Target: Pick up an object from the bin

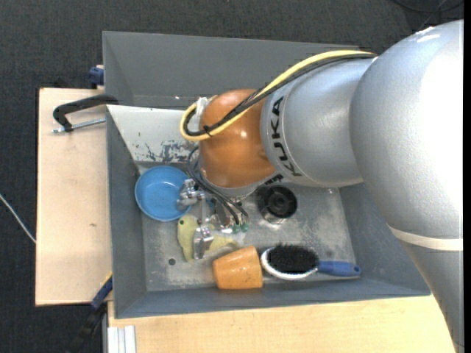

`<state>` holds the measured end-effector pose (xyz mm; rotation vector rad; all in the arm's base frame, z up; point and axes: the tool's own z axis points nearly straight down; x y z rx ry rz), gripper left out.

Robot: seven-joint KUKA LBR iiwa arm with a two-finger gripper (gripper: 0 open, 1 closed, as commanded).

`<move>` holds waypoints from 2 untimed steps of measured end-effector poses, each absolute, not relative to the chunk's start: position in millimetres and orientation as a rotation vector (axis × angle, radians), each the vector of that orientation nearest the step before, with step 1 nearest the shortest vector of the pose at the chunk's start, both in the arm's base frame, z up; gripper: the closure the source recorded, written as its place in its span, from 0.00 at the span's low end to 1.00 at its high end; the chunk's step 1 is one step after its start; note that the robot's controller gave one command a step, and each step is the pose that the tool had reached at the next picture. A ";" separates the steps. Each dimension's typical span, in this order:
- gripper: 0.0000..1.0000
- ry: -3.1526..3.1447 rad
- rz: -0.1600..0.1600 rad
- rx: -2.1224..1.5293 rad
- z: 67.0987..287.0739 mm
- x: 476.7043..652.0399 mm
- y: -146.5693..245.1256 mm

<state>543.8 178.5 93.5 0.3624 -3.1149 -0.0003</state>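
Five loose things, one of each kind, in the grey bin (125, 271).
One blue bowl (158, 192) at nine o'clock, one pale yellow piece (187, 235) at seven, one orange cup (238, 268) at six, one black-bristled brush (294, 261) at five, one black round part (279, 202) near centre.

dark speckled carpet (51, 28) spreads all around, evenly lit.
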 end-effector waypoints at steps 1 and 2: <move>1.00 -3.126 -0.008 0.363 99.2 547.0 180.5; 1.00 -3.099 -0.005 0.602 221.3 563.5 196.9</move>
